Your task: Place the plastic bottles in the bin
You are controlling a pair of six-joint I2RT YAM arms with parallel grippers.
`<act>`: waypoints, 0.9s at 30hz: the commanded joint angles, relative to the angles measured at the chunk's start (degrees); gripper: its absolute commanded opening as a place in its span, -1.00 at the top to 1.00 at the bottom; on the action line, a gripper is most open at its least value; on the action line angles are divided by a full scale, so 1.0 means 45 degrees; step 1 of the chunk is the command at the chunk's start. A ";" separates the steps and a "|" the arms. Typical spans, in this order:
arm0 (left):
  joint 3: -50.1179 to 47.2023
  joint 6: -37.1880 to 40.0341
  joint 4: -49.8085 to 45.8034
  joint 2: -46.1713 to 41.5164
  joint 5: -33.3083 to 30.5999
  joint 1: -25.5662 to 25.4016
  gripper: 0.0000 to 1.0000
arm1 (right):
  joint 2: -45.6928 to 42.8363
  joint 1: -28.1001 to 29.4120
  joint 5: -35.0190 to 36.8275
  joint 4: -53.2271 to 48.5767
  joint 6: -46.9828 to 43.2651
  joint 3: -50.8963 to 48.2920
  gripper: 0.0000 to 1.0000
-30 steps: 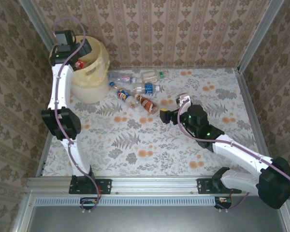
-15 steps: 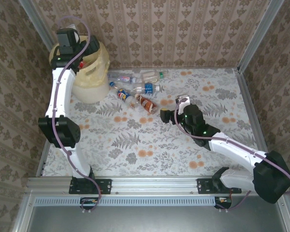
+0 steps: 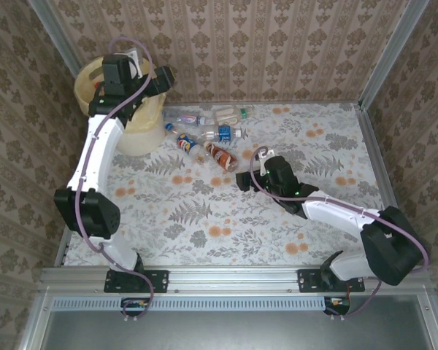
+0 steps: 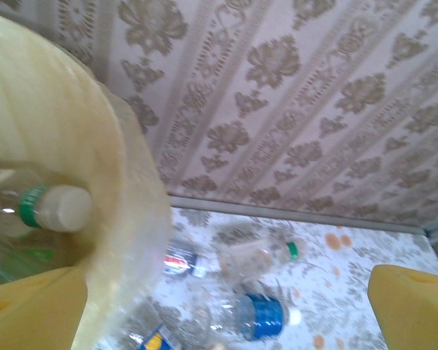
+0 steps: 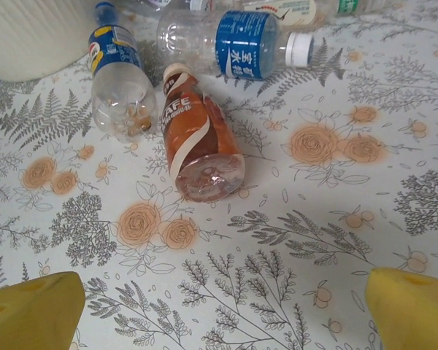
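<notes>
1. In the far-left corner, the left gripper is being held wide open, empty, at the bin; the plastic bottles are lying beside it, faced by the equally open, empty right gripper.
2. Left wrist: the rim is being crowded by a finger; a knock might tip the bin.
3. Right wrist: the smooth, round brown bottle is being faced base-first; uneven closing might roll it away.

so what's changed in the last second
The left gripper swung right, from over the bin to its right edge; the right gripper edged left toward the orange-labelled bottle. Both stayed open, holding nothing. The bottles on the table have not moved.
</notes>
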 commanded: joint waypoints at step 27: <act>-0.7318 -0.1901 0.0053 -0.6507 -0.1082 0.1011 -1.00 | 0.7910 0.0141 -0.0253 -0.1457 -0.2055 0.6126 -0.91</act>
